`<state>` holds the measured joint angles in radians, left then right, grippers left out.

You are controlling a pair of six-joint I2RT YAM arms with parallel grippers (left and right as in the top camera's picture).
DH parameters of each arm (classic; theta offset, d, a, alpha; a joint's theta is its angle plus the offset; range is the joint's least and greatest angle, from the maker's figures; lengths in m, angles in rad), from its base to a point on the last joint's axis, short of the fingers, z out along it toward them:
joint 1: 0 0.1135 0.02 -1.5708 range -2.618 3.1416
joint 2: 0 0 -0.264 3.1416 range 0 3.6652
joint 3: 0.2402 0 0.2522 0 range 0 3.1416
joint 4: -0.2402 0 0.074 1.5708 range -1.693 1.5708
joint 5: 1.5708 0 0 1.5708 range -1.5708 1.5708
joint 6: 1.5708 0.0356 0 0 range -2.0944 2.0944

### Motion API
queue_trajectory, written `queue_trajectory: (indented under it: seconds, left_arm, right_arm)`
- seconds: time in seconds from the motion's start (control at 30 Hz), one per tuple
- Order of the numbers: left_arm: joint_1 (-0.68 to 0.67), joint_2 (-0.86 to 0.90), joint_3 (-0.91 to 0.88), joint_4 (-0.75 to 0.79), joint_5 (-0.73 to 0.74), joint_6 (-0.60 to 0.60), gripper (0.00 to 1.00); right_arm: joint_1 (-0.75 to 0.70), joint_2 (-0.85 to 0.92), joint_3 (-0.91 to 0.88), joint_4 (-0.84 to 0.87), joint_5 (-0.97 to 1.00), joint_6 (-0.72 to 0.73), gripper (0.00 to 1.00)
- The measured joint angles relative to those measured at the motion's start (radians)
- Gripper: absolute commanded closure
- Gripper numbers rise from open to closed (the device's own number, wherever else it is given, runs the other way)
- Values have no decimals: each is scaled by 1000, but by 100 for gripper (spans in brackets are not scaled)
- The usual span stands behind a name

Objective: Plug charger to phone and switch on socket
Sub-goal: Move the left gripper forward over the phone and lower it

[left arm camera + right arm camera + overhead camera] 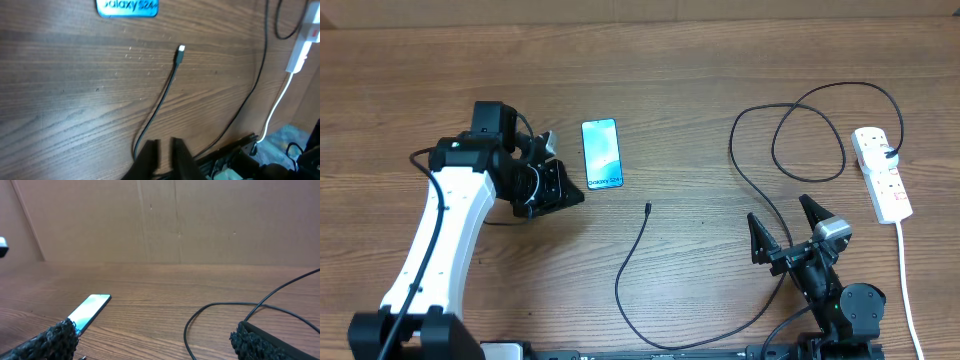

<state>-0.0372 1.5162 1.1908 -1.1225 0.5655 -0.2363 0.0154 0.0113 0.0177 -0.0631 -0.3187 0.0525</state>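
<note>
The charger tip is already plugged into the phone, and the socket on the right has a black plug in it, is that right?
No. The charger tip is not in the phone; it lies loose on the table, apart from the phone, as the overhead view shows. The socket on the right does have a plug in it, but a white one.

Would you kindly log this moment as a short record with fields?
phone: flat on the table, screen lit, nothing plugged in
charger: connector tip lying free, apart from the phone
socket: white plug in it; switch state cannot be told
left end effector: near the phone, shut, empty
right end effector: open, empty
</note>
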Motion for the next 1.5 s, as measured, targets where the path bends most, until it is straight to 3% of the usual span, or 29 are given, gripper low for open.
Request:
queue_trajectory:
  seconds: [0.1,0.2,0.43,0.6,0.63,0.67,0.83,1.0,1.23,1.5]
  left_arm:
    - [0,31,0,-12,-11,0,87]
    - [0,42,0,-30,-40,-8,67]
    - [0,43,2,-54,-92,-31,45]
    - [-2,46,105,-134,-167,-76,16]
    - [-9,48,146,-151,-187,-85,2]
    - [-17,48,193,-168,-211,-92,0]
    - [-127,50,423,-228,-391,-155,0]
    - [-257,60,544,-232,-542,-201,0]
    - [-327,229,566,-218,-604,-226,0]
    - [-328,400,566,-60,-616,-230,0]
  right_arm:
    - [0,0,0,0,0,0,0]
    - [0,0,0,0,0,0,0]
    - [0,0,0,0,0,0,0]
    - [0,0,0,0,0,0,0]
    - [0,0,0,0,0,0,0]
    - [0,0,0,0,0,0,0]
    - [0,0,0,0,0,0,0]
    - [0,0,0,0,0,0,0]
    - [0,0,0,0,0,0,0]
    - [0,0,0,0,1,0,0]
